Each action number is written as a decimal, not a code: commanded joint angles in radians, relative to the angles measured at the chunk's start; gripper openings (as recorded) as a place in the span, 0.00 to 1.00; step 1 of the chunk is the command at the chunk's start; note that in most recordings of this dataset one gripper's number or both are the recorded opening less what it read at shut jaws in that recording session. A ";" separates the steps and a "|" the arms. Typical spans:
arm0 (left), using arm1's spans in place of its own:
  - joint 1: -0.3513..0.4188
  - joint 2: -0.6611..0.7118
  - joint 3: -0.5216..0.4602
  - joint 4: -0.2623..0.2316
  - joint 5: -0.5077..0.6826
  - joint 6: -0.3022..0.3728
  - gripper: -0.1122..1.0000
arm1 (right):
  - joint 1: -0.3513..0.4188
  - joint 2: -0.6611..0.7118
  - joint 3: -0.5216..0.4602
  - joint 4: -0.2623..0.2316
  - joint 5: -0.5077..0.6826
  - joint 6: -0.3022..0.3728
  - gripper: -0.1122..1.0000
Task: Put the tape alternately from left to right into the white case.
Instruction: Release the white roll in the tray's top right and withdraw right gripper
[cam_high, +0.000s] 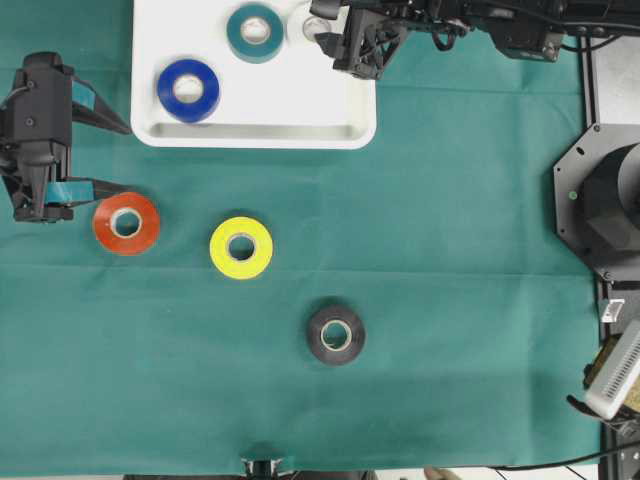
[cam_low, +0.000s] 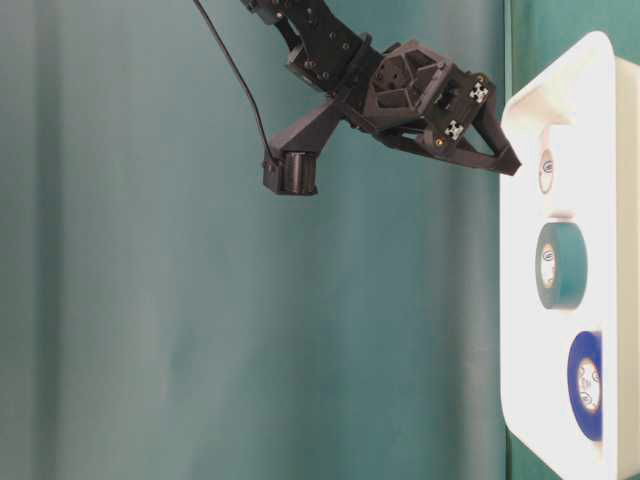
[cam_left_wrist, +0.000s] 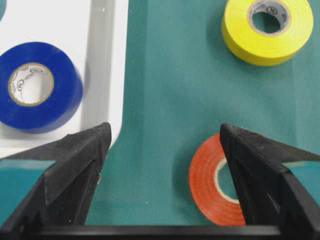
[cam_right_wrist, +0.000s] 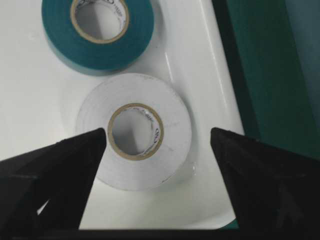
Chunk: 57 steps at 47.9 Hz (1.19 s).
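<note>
Green cloth (cam_high: 450, 300) covers the table. Right gripper (cam_right_wrist: 157, 145), jaws wide, holds nothing; lifting may bump the white tape (cam_right_wrist: 134, 131), I think. Left gripper (cam_left_wrist: 162, 145) gapes too.

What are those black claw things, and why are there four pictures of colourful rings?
The claws are end effectors, the grabbing hands of two robot arms. One picture looks down from above, one looks from table height, and two come from cameras on the arms' wrists. The rings are tape rolls. In the white case lie a blue roll, a teal roll and a white roll. On the green cloth wait a red roll, a yellow roll and a black roll. The left end effector is open beside the red roll. The right end effector is open over the white roll. Neither holds anything.
</note>
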 joint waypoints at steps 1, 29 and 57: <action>-0.002 -0.005 -0.021 0.000 -0.009 0.000 0.99 | 0.018 -0.020 -0.003 -0.002 -0.003 0.006 0.82; -0.003 -0.005 -0.018 0.000 -0.009 0.000 0.99 | 0.291 -0.164 0.115 0.005 -0.147 0.009 0.82; -0.002 -0.005 -0.017 -0.002 -0.008 0.000 0.99 | 0.436 -0.167 0.158 0.005 -0.167 0.110 0.82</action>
